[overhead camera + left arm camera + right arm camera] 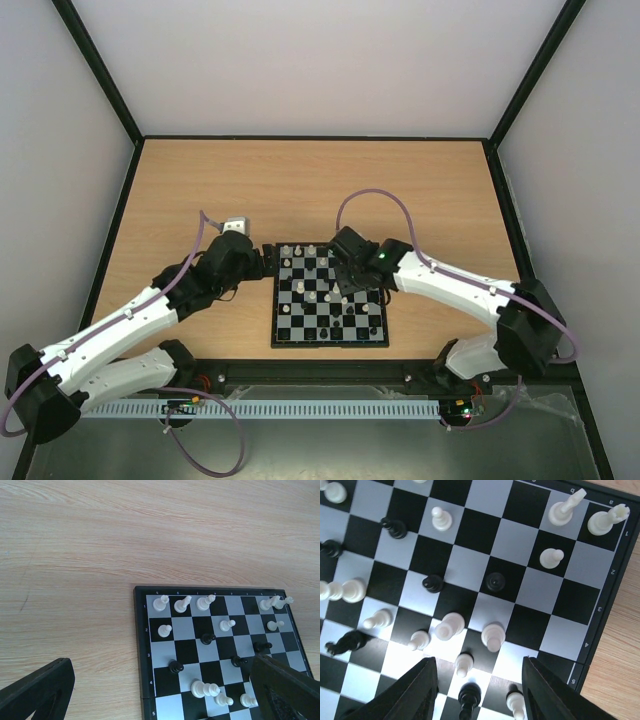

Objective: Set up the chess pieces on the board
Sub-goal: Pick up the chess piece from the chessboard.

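The small chessboard [329, 332] lies on the wooden table with cream-white and black pieces scattered over it. My right gripper [352, 283] hovers over the board's right half. In the right wrist view its fingers [417, 690] stand wide apart and empty, with a white pawn [464, 664], a black piece [469, 698] and another white pawn [515, 702] between them. A taller white piece [493, 636] stands just ahead. My left gripper [262, 262] is open and empty at the board's left far corner. In the left wrist view its fingers [37, 692] frame the board's corner [142, 645].
A small grey-white box [235, 226] is mounted on the left wrist. Black frame posts and pale walls close in the table on the left, right and back. A purple cable loops above the right arm.
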{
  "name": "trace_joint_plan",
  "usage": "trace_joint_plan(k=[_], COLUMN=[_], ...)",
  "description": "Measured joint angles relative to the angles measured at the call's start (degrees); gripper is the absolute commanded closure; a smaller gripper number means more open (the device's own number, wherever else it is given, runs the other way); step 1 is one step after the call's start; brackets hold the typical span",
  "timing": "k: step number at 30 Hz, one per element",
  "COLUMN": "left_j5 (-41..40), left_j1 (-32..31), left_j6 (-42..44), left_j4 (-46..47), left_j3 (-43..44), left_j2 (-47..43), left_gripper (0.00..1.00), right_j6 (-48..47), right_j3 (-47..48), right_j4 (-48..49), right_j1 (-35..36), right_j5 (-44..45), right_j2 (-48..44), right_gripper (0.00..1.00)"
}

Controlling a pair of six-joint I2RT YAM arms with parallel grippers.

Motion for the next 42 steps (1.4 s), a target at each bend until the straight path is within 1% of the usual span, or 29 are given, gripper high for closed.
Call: trace_joint_plan(k=[2, 5, 12, 24, 33, 42], left_j5=[0.00, 0.00, -0.04, -0.46, -0.46, -0.52], left_j1=[0.00, 0.00, 0.00, 0.07, 0.11, 0.11], left_j6=[0.02, 0.02, 0.09, 0.17, 0.17, 0.17], left_j4=[0.04, 0.09, 0.09, 0.13, 0.17, 0.17], left_j3=[0.00, 0.00, 0.00, -0.02, -0.02, -0.02], left_j2=[0.00, 0.00, 0.00, -0.02, -0.02, -0.02], left_gripper=[0.01, 0.01, 0.01, 0.01, 0.01, 0.01], right_j6=[0.09, -0.13, -1.51, -3.45, -4.20, -5.01], right_j3=[0.87, 2.64, 5.51, 5.90, 6.03, 6.49], right_j4=[-0.37, -0.48, -0.09, 1.05, 2.32, 3.43], right_j1=[-0.09, -0.68, -2.86, -5.42, -6.23, -6.58], right_j5=[1.18, 1.84, 1.05, -1.01, -1.84, -2.12], right_j2=[1.84, 5.49, 10.51, 13.68, 15.61, 17.90], right_gripper=[0.59, 0.62, 0.66, 0.73, 0.76, 0.81])
